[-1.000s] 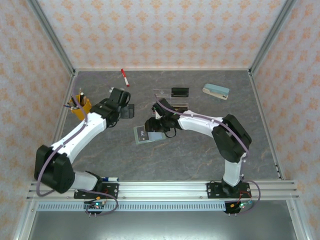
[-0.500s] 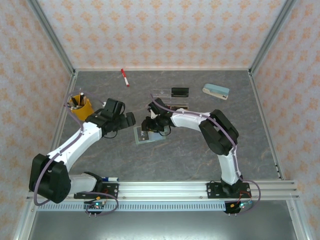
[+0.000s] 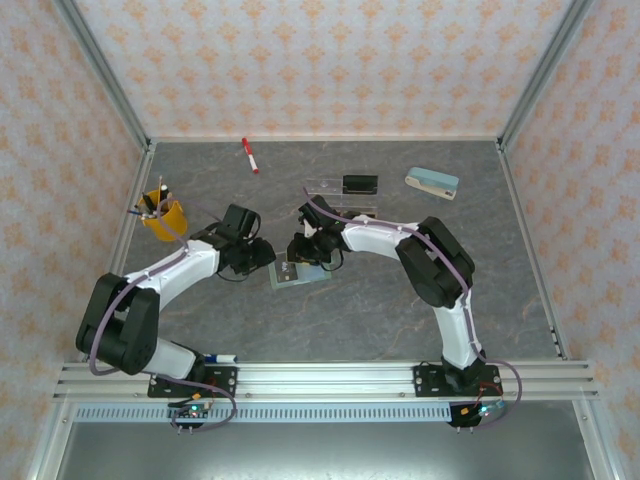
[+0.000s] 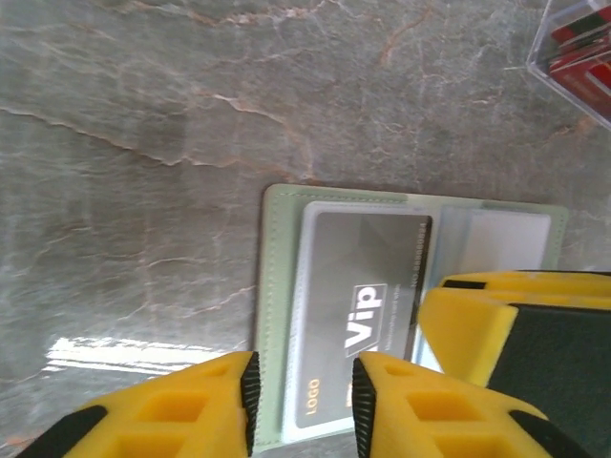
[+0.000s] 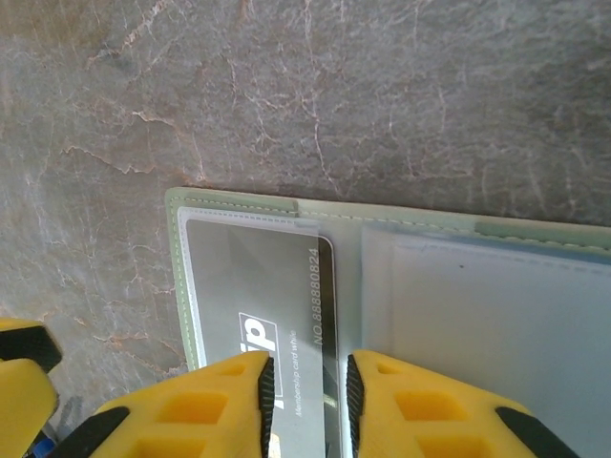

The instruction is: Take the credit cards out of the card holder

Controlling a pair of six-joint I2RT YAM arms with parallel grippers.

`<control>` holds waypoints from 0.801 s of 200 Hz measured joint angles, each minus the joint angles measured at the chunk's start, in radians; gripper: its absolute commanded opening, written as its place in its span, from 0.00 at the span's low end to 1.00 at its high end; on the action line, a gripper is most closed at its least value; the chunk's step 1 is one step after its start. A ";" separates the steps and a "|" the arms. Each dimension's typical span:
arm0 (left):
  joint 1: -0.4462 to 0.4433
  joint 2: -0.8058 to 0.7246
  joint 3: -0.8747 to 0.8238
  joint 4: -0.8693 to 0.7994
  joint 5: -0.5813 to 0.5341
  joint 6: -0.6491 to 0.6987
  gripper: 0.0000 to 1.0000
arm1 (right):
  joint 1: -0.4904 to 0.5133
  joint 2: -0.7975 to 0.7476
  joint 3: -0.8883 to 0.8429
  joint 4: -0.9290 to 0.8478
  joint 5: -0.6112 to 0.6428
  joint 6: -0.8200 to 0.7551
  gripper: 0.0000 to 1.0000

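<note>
The card holder (image 3: 300, 277) lies open and flat in the middle of the table, pale green with clear inner pockets. In its left pocket (image 4: 277, 286) sits a grey credit card (image 4: 363, 277) printed "Vip". My left gripper (image 3: 262, 254) hangs low over the holder's left end. Its jaws (image 4: 304, 405) stand a narrow gap apart, astride the holder's edge and the card's corner. My right gripper (image 3: 306, 250) is over the holder from the far side. Its jaws (image 5: 307, 405) are narrowly open over the card's inner edge (image 5: 325, 286). Neither gripper holds anything.
A clear compartment tray (image 3: 340, 198) with a black item (image 3: 360, 184) stands just behind the holder, and its corner (image 4: 582, 48) is close by. A stapler (image 3: 432, 183) lies at back right, a red marker (image 3: 249, 156) at the back, and a yellow pen cup (image 3: 160, 214) at left.
The left arm has swung in from the back left down to the holder's left end, and its jaws have narrowed from wide open. The right gripper stayed over the holder and closed a little.
</note>
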 measured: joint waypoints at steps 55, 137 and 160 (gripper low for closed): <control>0.000 0.097 0.000 0.066 0.053 -0.013 0.08 | -0.005 0.005 0.000 0.000 -0.011 0.000 0.27; 0.003 0.165 -0.008 0.103 0.069 -0.009 0.00 | -0.010 0.013 0.000 0.000 -0.036 -0.007 0.24; 0.003 0.165 -0.014 0.112 0.069 -0.005 0.00 | -0.011 0.018 0.000 0.002 -0.058 -0.009 0.21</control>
